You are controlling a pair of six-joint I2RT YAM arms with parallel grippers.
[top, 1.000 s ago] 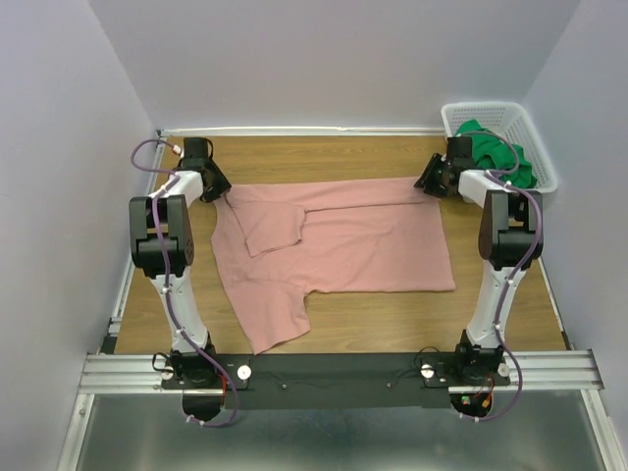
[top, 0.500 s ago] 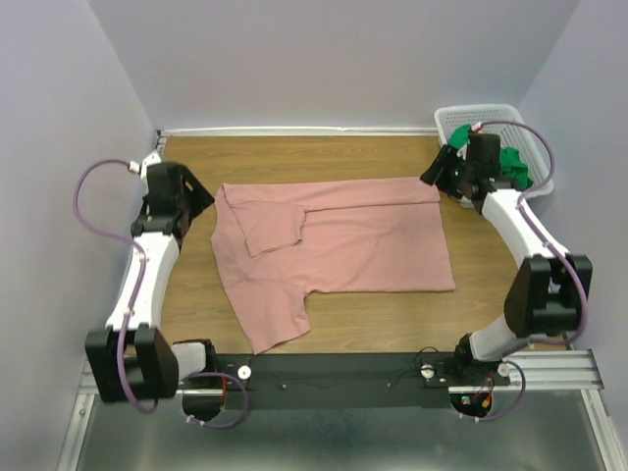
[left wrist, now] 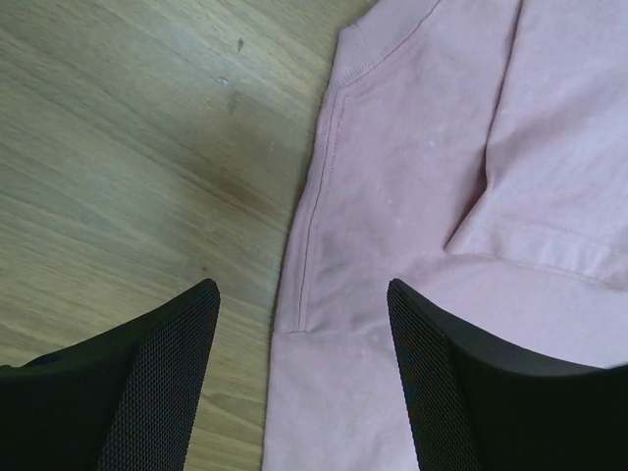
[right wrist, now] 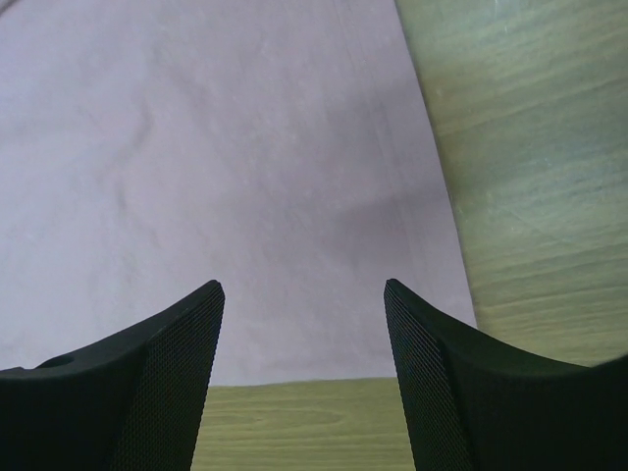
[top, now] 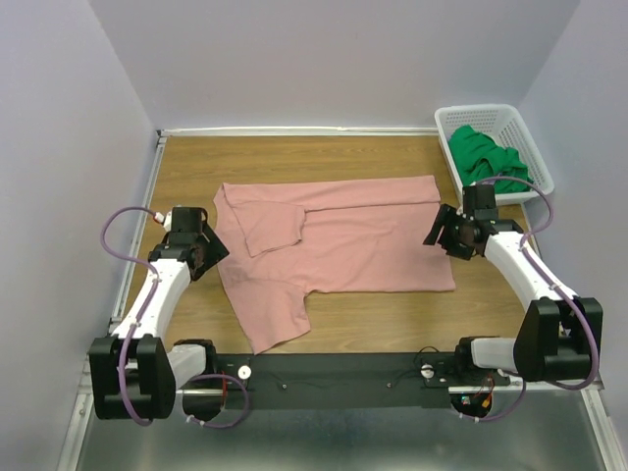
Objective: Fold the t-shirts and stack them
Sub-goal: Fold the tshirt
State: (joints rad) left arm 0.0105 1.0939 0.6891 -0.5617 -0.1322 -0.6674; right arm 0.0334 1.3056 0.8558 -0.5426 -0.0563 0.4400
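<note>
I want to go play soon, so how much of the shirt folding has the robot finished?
Barely started. The pink t-shirt lies spread out with one sleeve folded in; the other sticks out. The left fingers and right fingers are open over its two ends, holding nothing. The green t-shirt sits crumpled in the white basket, unfolded. No stack yet.

We find a spread t-shirt [top: 343,245] lying flat in the middle of the table [top: 294,162], the left gripper [top: 208,252] at its left edge, the right gripper [top: 439,229] over its right edge, and a second t-shirt [top: 486,157] bundled in the basket [top: 520,120] at the far right corner.
</note>
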